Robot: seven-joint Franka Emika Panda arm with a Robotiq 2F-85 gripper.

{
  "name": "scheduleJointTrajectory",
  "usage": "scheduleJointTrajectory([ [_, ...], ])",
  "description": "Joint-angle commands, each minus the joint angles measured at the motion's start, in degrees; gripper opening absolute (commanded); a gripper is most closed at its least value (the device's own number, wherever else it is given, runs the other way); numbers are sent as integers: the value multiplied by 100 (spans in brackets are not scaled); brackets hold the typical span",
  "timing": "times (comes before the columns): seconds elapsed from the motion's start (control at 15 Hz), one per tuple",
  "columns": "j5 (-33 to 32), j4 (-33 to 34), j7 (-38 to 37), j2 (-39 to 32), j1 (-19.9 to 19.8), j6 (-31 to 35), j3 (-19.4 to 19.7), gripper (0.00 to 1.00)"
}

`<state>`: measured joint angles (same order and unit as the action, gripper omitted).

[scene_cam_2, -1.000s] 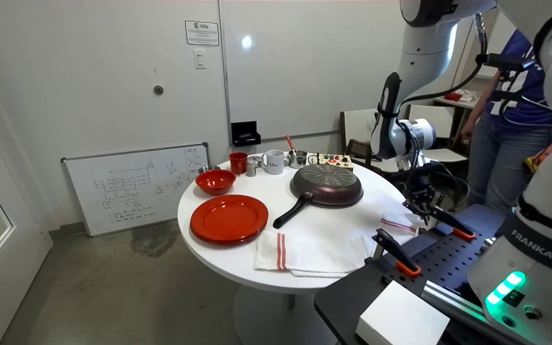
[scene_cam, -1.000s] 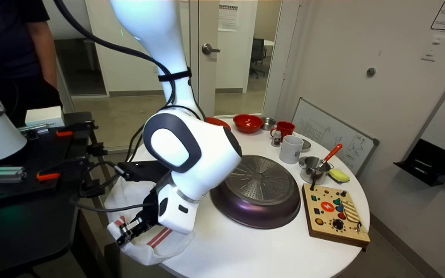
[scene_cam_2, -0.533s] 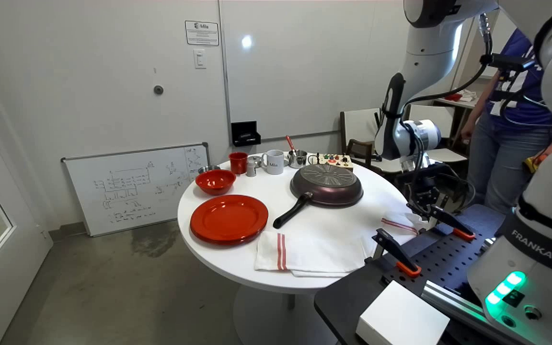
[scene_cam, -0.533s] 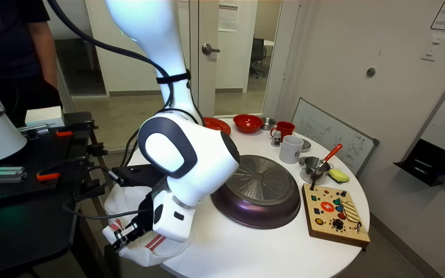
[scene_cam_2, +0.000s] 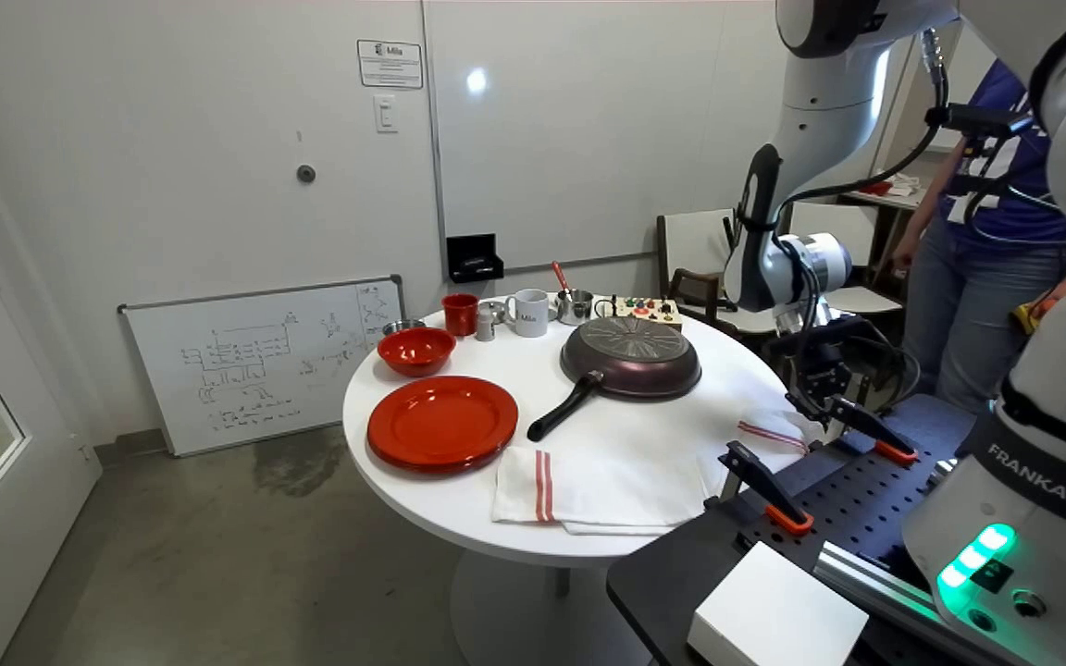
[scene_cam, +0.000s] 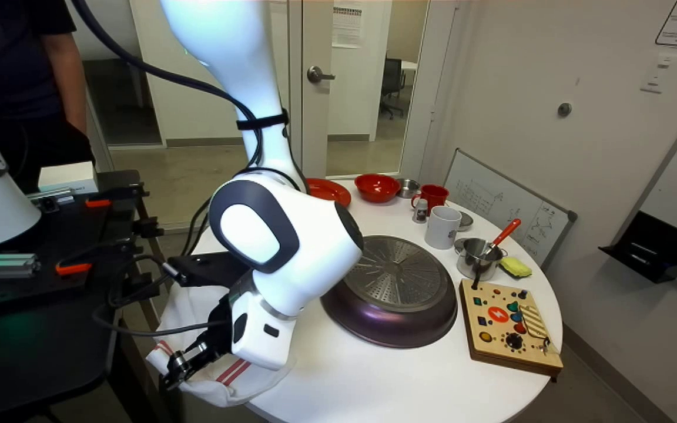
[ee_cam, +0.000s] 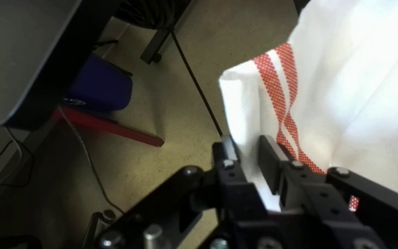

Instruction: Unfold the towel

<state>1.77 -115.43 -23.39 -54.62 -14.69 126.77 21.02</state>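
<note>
One utensil (scene_cam_2: pixel 560 276) is being held in one far pot (scene_cam_2: pixel 575 309). The towel (ee_cam: pixel 358 103) is being straddled by the parted gripper (ee_cam: pixel 249 148).

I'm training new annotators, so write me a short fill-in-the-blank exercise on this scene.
The towel is white with ____ stripes.
In the wrist view, part of the towel shows between the two ____ of the gripper.
The pan lies upside ____ on the table.
The pan's handle is coloured ____.
Missing words: red; fingers; down; black.
</note>
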Motion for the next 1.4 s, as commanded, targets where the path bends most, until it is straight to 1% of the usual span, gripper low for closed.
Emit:
scheduleJointTrajectory([
  [0.0, -55, 9, -36, 90, 237, 63, 74, 57],
  [0.2, -131, 35, -101, 233, 498, 154, 75, 81],
  [0.33, -175, 57, -129, 329, 668, 231, 68, 94],
  [0.4, -196, 93, -162, 351, 752, 214, 73, 99],
  [0.67, -293, 179, -282, 467, 1027, 155, 65, 100],
  [0.73, -217, 266, -499, 453, 1072, 106, 85, 100],
  [0.8, -31, 420, -798, 426, 1058, -172, 79, 100],
  [0.87, 60, 473, -1075, 439, 1102, -256, 83, 100],
  [1.33, 1035, 971, -2989, 705, 1066, -1177, -356, 100],
])
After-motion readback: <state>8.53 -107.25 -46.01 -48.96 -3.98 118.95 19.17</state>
